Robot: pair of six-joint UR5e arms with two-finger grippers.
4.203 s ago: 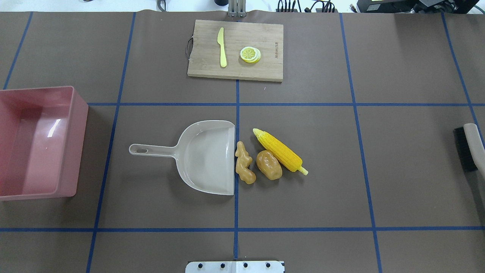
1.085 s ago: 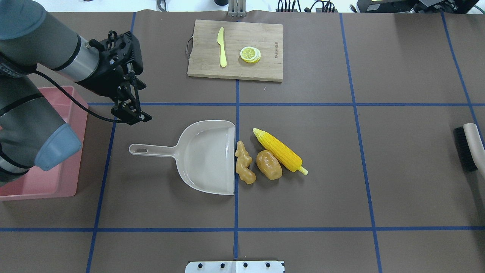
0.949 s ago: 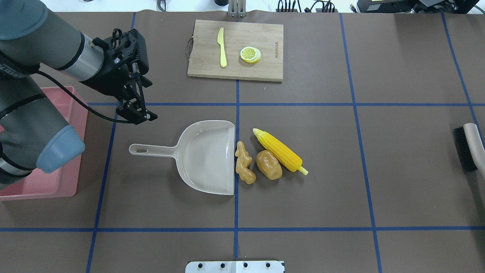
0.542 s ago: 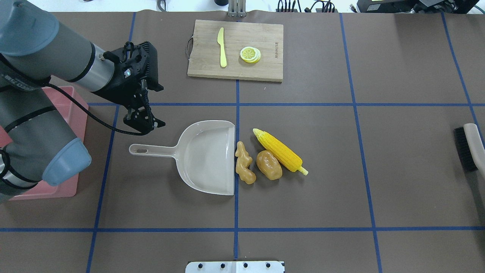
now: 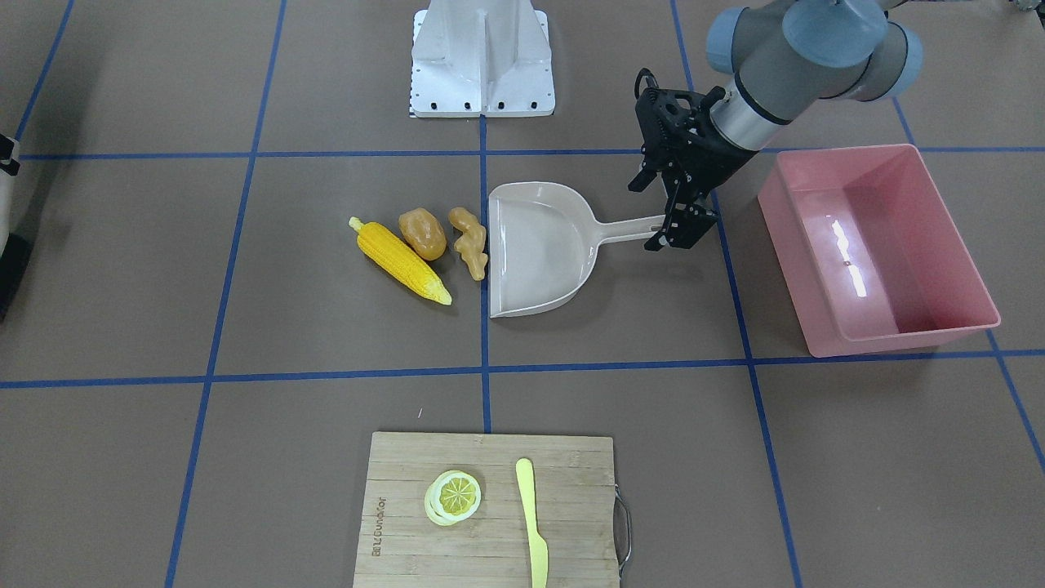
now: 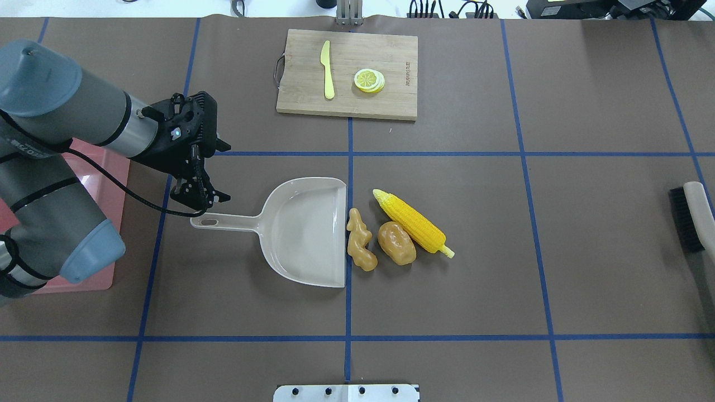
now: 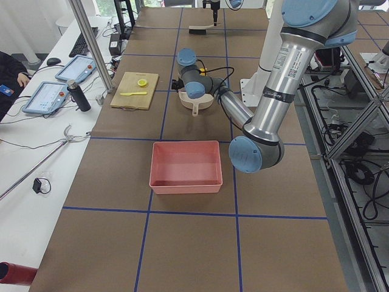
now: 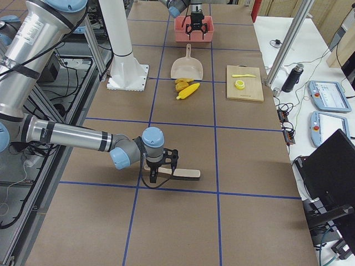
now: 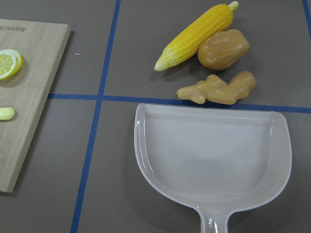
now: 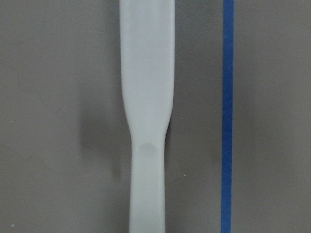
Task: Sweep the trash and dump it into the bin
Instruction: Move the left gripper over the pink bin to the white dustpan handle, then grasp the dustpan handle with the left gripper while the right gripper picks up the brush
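Pink plastic bin at the counter's end on the robot's left, partly under the left arm in the overhead view. Mid-counter, beige dustpan lying flat, mouth toward the trash: ginger root just beside the lip, potato next to it, corn cob against the potato's outer side. Left gripper at the tip of the dustpan handle, fingers spread wide, gripping nothing. Right gripper low over a brush at the opposite end; fingers spread wide. Farther back, wooden cutting board with yellow knife and lemon slices.
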